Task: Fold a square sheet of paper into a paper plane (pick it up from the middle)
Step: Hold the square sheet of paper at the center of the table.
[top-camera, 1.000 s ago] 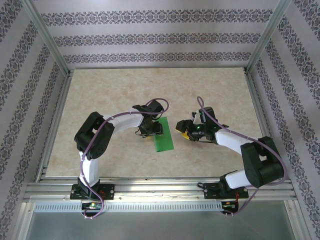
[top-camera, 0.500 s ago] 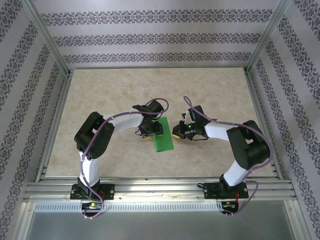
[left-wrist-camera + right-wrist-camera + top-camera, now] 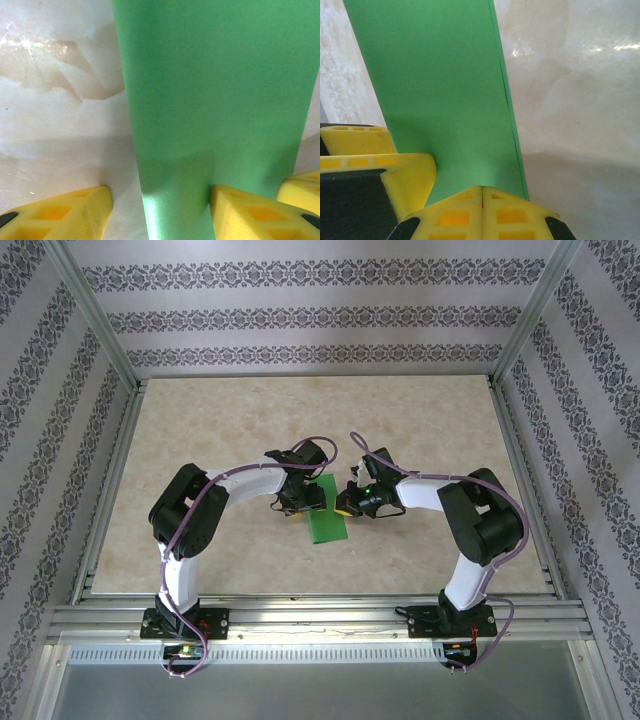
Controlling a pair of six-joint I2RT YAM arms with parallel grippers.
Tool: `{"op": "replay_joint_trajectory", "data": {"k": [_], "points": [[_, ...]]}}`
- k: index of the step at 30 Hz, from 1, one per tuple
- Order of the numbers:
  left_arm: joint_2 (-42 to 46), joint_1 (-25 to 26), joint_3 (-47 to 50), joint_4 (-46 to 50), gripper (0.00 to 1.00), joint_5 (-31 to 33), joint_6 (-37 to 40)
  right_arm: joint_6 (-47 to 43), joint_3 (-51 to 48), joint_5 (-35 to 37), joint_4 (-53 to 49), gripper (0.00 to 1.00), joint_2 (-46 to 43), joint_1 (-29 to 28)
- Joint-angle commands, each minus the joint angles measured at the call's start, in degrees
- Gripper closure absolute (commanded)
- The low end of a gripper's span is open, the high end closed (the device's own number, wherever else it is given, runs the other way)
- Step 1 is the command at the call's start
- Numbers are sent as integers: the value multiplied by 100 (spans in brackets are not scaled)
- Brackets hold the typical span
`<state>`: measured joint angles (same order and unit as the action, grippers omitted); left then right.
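Note:
The square sheet of paper (image 3: 328,522) is bright green and lies flat on the table as a folded narrow band. My left gripper (image 3: 305,502) stands open over its left edge. In the left wrist view the paper (image 3: 215,90) runs between that gripper's (image 3: 160,192) yellow fingers, one on the bare table, the other on the paper. My right gripper (image 3: 346,508) is at the band's right side. In the right wrist view its (image 3: 482,190) tips meet, shut, resting on top of the paper (image 3: 440,90) near its right edge. The two grippers nearly touch.
The beige marbled table (image 3: 430,420) is ringed by aluminium frame rails (image 3: 320,618) and patterned walls. Both arms bend inward toward the middle. The left gripper's fingers (image 3: 405,175) crowd the right wrist view, and a right finger (image 3: 300,187) shows in the left wrist view.
The right arm swung left from beside the paper onto its right edge, and its jaws went from open to shut. The left arm and the paper have not moved.

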<state>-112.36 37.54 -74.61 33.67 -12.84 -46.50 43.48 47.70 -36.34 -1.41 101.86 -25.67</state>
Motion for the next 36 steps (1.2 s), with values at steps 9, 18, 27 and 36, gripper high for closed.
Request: {"op": "replay_joint_trajectory", "data": {"k": [9, 18, 27, 36], "points": [[-515, 113, 345, -230, 42, -43, -61, -50, 234, -37, -52, 100, 217, -70], [-516, 113, 359, -269, 42, -72, -83, -256, 281, 320, -404, 100, 367, -161], [-348, 113, 359, -343, 42, -109, -132, -603, 117, 970, -1005, 100, 404, -228], [822, 22, 675, -949, 39, -32, -243, -596, 108, 956, -996, 100, 422, -228]]}}
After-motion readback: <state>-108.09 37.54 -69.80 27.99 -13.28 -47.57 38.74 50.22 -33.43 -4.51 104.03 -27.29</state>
